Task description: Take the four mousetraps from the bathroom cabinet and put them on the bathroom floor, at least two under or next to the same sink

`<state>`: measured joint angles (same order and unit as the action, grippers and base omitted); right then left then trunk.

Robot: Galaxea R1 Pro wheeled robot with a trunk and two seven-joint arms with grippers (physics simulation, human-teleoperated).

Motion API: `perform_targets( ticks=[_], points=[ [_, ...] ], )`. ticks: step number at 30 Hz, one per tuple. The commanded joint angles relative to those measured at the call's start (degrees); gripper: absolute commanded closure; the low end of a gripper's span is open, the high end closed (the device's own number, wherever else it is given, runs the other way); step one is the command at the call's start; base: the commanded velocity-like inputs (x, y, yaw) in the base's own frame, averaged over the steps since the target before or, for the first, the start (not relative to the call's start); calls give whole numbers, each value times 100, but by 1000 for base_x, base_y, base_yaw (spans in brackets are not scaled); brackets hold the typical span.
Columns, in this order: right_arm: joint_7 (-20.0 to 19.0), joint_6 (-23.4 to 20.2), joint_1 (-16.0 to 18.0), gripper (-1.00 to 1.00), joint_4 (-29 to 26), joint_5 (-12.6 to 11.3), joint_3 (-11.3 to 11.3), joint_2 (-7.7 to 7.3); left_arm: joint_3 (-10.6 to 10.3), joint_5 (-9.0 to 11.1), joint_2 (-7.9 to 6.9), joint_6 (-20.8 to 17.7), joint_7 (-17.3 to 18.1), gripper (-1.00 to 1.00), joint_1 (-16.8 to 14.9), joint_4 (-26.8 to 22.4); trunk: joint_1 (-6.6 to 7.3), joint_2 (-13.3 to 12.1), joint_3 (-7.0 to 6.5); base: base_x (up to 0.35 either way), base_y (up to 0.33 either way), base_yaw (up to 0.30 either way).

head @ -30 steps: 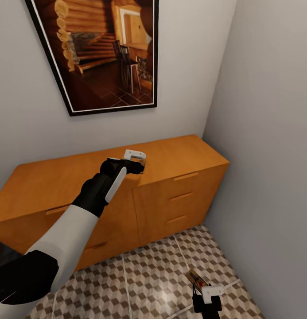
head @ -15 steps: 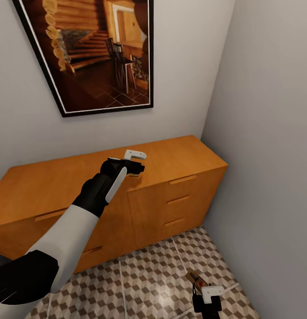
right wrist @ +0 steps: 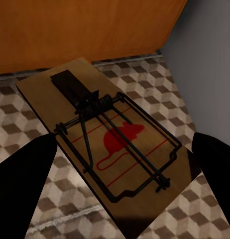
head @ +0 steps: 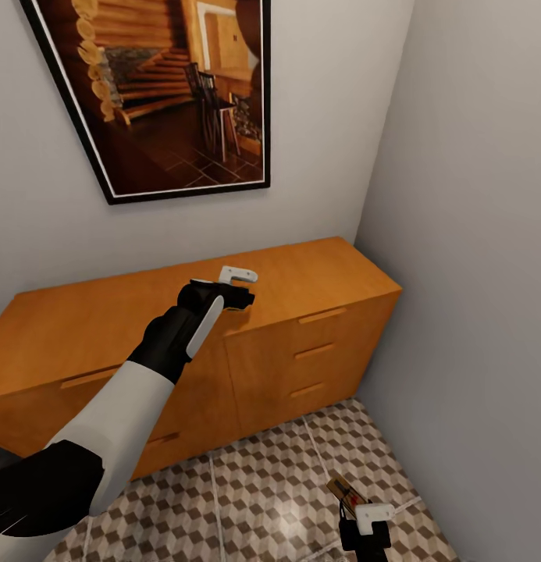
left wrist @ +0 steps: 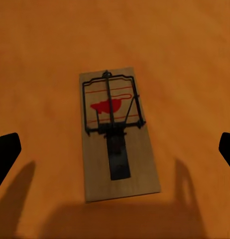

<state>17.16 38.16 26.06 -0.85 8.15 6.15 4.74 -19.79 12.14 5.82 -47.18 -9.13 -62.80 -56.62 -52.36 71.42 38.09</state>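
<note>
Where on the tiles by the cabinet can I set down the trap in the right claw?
The cube-patterned floor tiles between the orange-brown wooden cabinet and the right claw lie bare. It is tighter rightwards, by the grey wall.

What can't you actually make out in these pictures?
- Cabinet-top trap: in the head view, the open left hand covers it.
- Right hand: the head view's bottom edge cuts off its arm, and the held trap is too small there to read.
- Drawers: shut fronts hide what is inside.
- Picture: its top is cut off by the head view's edge.
</note>
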Motion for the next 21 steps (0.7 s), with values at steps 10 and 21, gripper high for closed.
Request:
perform_targets(
  ticks=[10,21],
  points=[
    [59,-1,4,100,5,29,44,1,-14,61,-2,-11,-54,-100,-4,123,0,3,94,0,0,0],
    [59,-1,4,100,5,29,44,1,-13,61,-2,-10,-54,-100,-4,142,0,3,146,32,0,0]
  ],
)
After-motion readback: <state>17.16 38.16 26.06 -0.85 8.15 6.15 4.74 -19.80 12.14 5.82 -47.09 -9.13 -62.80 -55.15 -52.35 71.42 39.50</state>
